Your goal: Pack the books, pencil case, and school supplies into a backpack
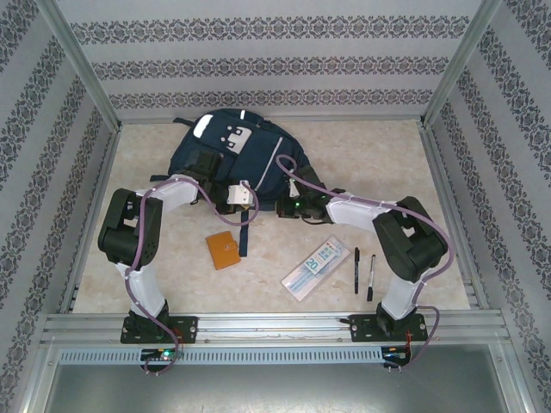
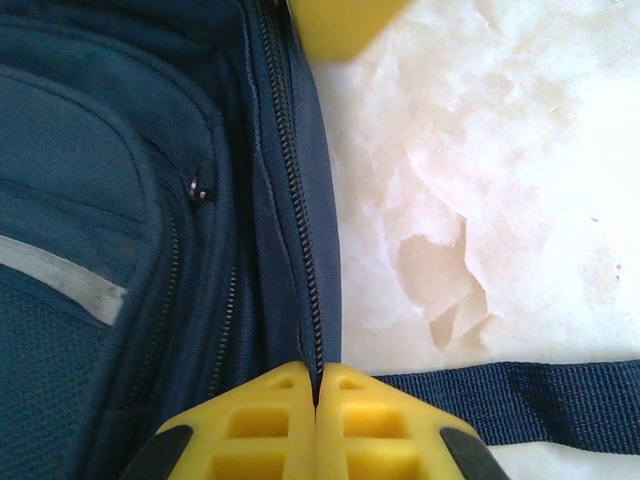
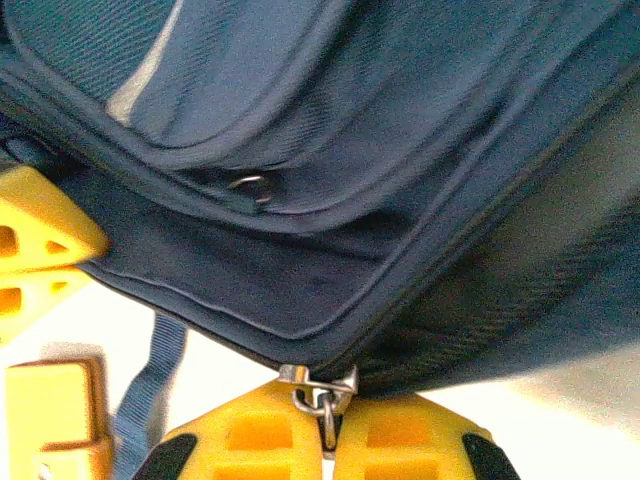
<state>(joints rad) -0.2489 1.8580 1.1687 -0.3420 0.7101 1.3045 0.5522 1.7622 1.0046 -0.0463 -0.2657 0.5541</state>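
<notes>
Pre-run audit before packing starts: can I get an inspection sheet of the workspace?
Surface: pale marbled table.
Job's things: backpack lying at the back; orange notebook, pencil case and two pens loose in front of it.
Clutter: nothing seen.
Grippers: left gripper shut on the backpack's zip edge; right gripper shut on a zipper pull.
Cables: purple cables run along both arms.
Surroundings: patterned walls, aluminium frame.
</notes>
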